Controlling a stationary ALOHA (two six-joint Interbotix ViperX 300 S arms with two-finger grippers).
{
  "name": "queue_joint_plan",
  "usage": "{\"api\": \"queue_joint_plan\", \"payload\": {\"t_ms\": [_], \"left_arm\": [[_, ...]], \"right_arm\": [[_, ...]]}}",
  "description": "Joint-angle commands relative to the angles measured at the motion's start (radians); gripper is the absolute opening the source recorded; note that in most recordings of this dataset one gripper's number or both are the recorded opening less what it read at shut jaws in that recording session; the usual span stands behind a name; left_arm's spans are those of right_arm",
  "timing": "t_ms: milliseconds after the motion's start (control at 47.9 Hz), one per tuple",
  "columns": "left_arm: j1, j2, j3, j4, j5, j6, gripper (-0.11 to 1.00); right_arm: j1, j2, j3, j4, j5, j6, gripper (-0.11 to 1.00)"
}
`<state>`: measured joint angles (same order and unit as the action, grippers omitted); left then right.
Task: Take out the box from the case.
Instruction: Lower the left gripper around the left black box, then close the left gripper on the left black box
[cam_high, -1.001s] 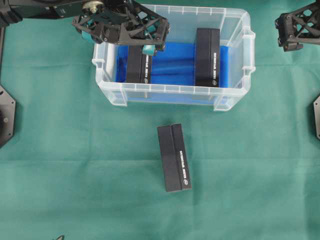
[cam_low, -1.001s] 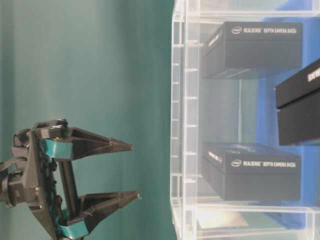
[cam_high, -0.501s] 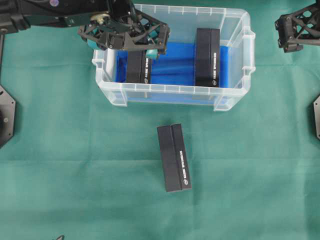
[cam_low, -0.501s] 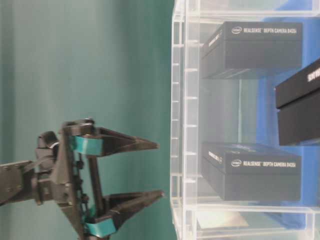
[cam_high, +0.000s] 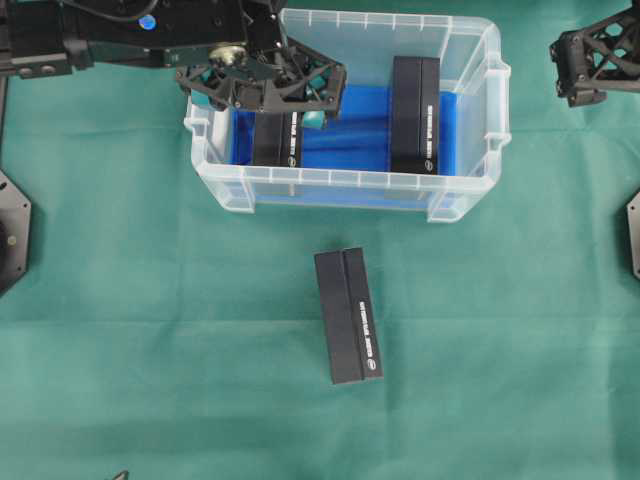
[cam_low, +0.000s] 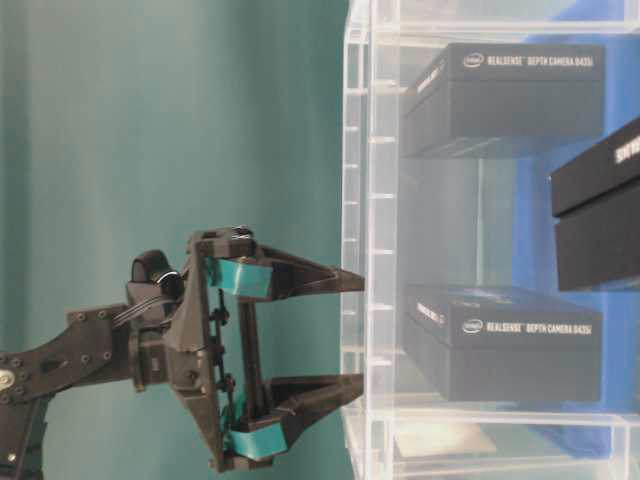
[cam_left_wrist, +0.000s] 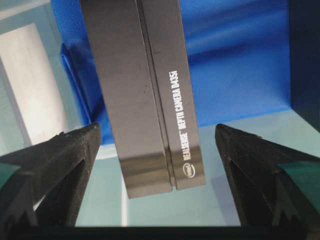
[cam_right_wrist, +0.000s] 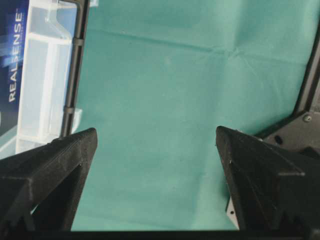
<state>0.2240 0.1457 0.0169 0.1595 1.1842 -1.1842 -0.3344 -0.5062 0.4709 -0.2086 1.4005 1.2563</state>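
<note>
The case (cam_high: 345, 181) is a clear bin with a blue floor, at the back centre of the green cloth. Two black boxes lie inside it, one on the left (cam_high: 277, 140) and one on the right (cam_high: 414, 115). My left gripper (cam_high: 262, 95) hangs open over the left box. In the left wrist view that box (cam_left_wrist: 145, 90) lies between the spread fingers of the left gripper (cam_left_wrist: 157, 129) without touching them. At table level the left gripper (cam_low: 358, 333) has its fingertips at the case wall (cam_low: 357, 150). My right gripper (cam_high: 590, 60) is open and empty.
A third black box (cam_high: 349, 315) lies on the cloth in front of the case. In the right wrist view, the right gripper (cam_right_wrist: 156, 131) is above bare green cloth, with the case's end (cam_right_wrist: 45, 75) to its left. Black arm bases sit at both table edges.
My left gripper has moved toward the case and lower over the left box, staying open. The right gripper and all the boxes have not moved.
</note>
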Motion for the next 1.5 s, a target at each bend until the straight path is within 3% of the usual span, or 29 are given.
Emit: {"api": "queue_joint_plan", "payload": {"t_ms": [0, 793, 1356, 1481], "left_arm": [[0.006, -0.009, -0.009, 0.005, -0.006, -0.002, 0.93], [0.009, 0.023, 0.055, 0.008, -0.061, -0.06, 0.93], [0.008, 0.029, 0.061, 0.008, -0.083, -0.061, 0.93], [0.006, 0.028, 0.064, 0.006, -0.112, -0.061, 0.86]], "right_arm": [[-0.002, -0.005, -0.009, -0.002, -0.005, -0.003, 0.93], [-0.002, -0.005, 0.002, -0.002, -0.061, -0.017, 0.92], [-0.002, -0.005, 0.002, -0.002, -0.063, -0.02, 0.92], [-0.002, -0.005, 0.002, -0.002, -0.063, -0.018, 0.92]]}}
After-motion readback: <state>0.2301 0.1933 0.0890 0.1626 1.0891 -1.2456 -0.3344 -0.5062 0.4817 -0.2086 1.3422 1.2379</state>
